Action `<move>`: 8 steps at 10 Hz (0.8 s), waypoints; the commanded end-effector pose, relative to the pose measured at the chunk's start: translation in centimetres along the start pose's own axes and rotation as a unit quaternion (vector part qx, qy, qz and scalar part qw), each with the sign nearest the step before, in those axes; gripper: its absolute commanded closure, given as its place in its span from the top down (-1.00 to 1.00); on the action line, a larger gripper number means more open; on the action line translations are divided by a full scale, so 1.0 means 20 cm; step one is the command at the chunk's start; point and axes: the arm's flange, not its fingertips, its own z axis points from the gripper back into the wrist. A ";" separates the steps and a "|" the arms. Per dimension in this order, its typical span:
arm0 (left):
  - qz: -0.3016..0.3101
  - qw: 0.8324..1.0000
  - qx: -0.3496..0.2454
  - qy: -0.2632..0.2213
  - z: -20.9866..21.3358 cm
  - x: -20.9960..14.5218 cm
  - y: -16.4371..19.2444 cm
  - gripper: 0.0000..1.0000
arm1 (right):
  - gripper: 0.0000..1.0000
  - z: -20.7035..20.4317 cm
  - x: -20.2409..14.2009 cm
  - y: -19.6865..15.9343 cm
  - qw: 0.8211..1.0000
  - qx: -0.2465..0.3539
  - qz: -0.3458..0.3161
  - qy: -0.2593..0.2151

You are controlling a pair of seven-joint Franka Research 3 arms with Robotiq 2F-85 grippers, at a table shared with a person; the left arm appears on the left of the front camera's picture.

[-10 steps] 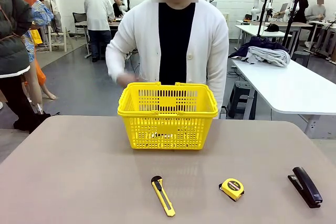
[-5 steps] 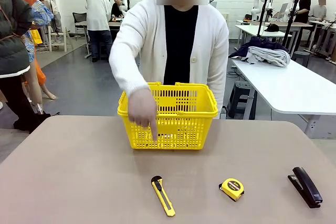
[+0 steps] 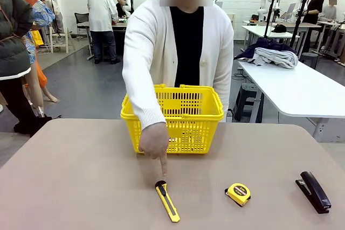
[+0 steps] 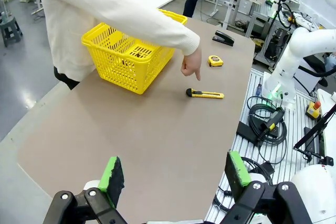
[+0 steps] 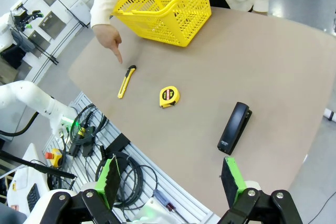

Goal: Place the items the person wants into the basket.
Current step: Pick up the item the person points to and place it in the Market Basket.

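**A:** Is the left pincer holding anything?

**B:** No. The left pincer (image 4: 174,171) has its fingers wide apart and holds nothing. The right pincer (image 5: 170,177) is the same.

**A:** Where is the thing to pick up?

**B:** The utility knife (image 4: 205,94) lies flat on the counter (image 4: 131,129), far ahead of the left pincer and a bit to its right. From there its long side runs crosswise.

**A:** Who goes?

**B:** The left arm, I think. From the right pincer, the tape measure (image 5: 168,97) sits just beside the way in, and the stapler (image 5: 234,127) lies closer still.

**A:** What's in the way?

**B:** The person's hand (image 4: 192,64). It points down right over the knife's black tip. The basket (image 4: 126,59) waits beyond the knife.
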 end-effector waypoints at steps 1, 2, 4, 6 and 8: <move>-0.005 1.000 -0.002 -0.004 0.01 0.00 0.01 1.00 | 1.00 -0.01 0.00 0.00 1.000 0.009 0.006 -0.011; -0.005 1.000 -0.002 -0.004 0.01 0.00 0.01 1.00 | 1.00 -0.01 0.00 0.00 1.000 0.009 0.006 -0.011; -0.005 1.000 -0.002 -0.004 0.01 0.00 0.01 1.00 | 1.00 -0.01 0.00 0.00 1.000 0.009 0.006 -0.011; -0.005 1.000 -0.002 -0.004 0.01 0.00 0.01 1.00 | 1.00 -0.01 0.00 0.00 1.000 0.009 0.006 -0.011; -0.002 1.000 0.004 0.021 -0.13 0.09 -0.09 1.00 | 1.00 -0.01 0.00 0.00 1.000 0.009 0.006 -0.011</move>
